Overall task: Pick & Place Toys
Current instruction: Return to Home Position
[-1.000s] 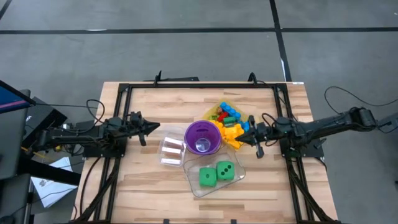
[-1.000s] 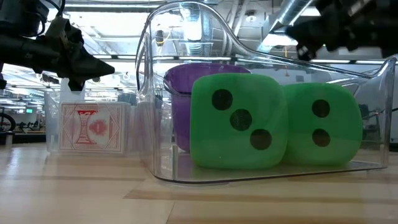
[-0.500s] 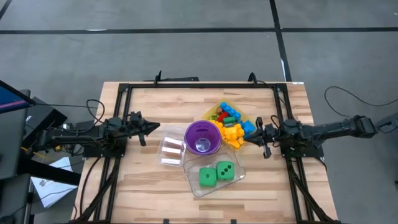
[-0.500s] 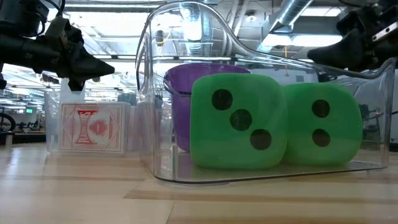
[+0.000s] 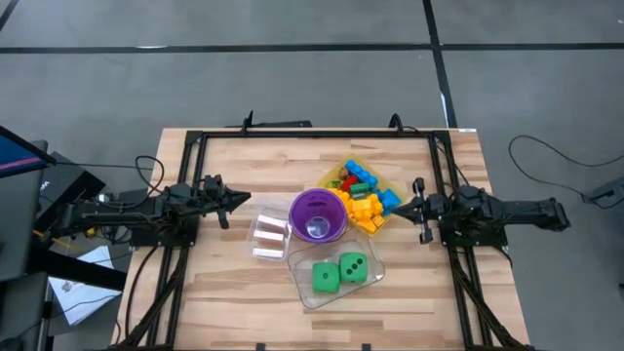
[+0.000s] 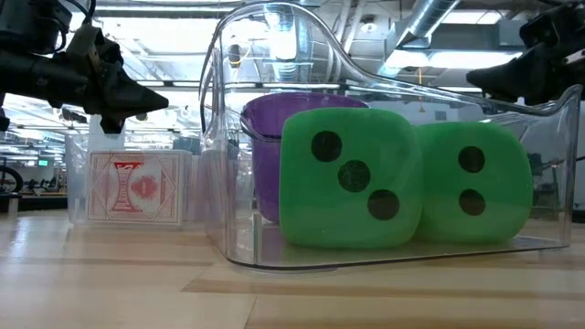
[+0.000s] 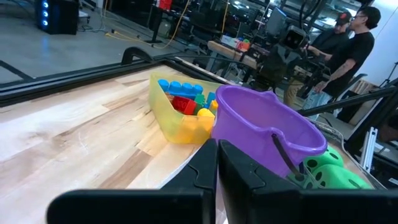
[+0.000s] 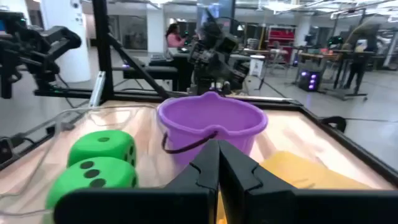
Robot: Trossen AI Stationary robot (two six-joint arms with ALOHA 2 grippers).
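High view: small coloured plastic bricks heaped in yellow translucent tray, behind purple round cup. Two green black-dotted dice in clear plastic tub at front. Left gripper over left side, right gripper just beside tray.
Low view: dice side by side on tub floor.
Wrist views: left fingers clenched, empty; right fingers likewise.
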